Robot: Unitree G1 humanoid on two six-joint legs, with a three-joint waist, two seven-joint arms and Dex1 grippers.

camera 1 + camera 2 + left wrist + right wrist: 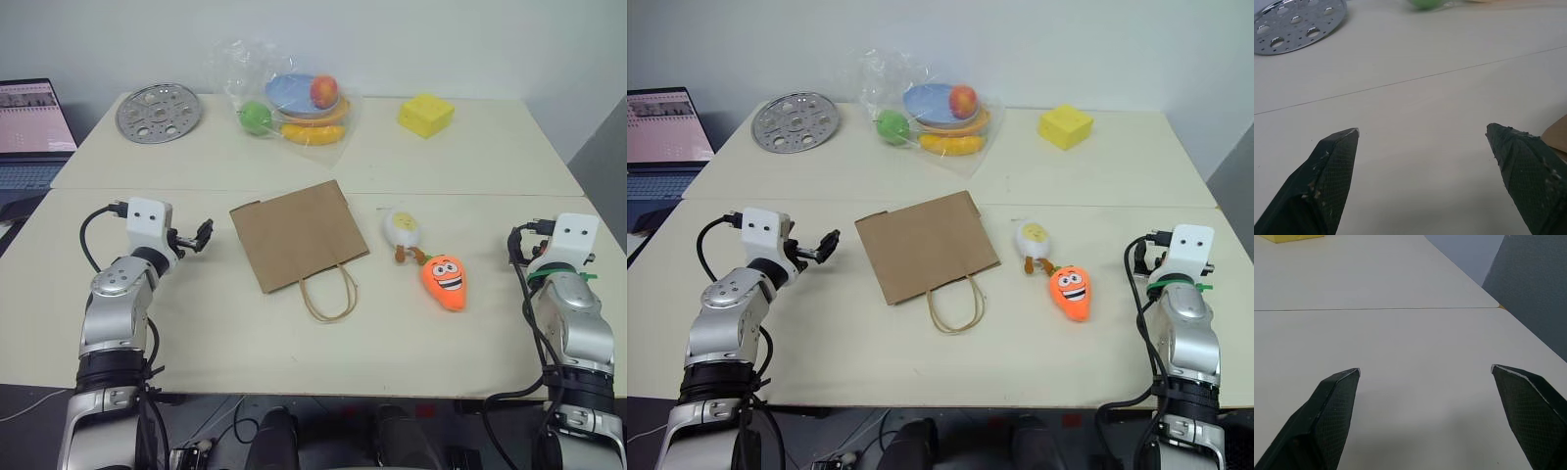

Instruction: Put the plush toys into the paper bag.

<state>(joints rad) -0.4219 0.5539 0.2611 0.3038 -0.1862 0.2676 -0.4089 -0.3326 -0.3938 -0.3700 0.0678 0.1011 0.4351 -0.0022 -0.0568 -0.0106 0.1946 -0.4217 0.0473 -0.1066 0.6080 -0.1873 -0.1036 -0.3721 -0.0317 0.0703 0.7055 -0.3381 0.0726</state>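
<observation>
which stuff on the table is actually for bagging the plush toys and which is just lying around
For the job:
- carrot plush
- egg plush
- paper bag, lying flat

Just lying about:
- clear plastic bag with toy fruit and a blue plate
- yellow block
- perforated metal disc
- laptop

Brown paper bag (294, 233), orange carrot (446, 281), white-and-yellow egg (403, 230), yellow block (426, 115).
</observation>
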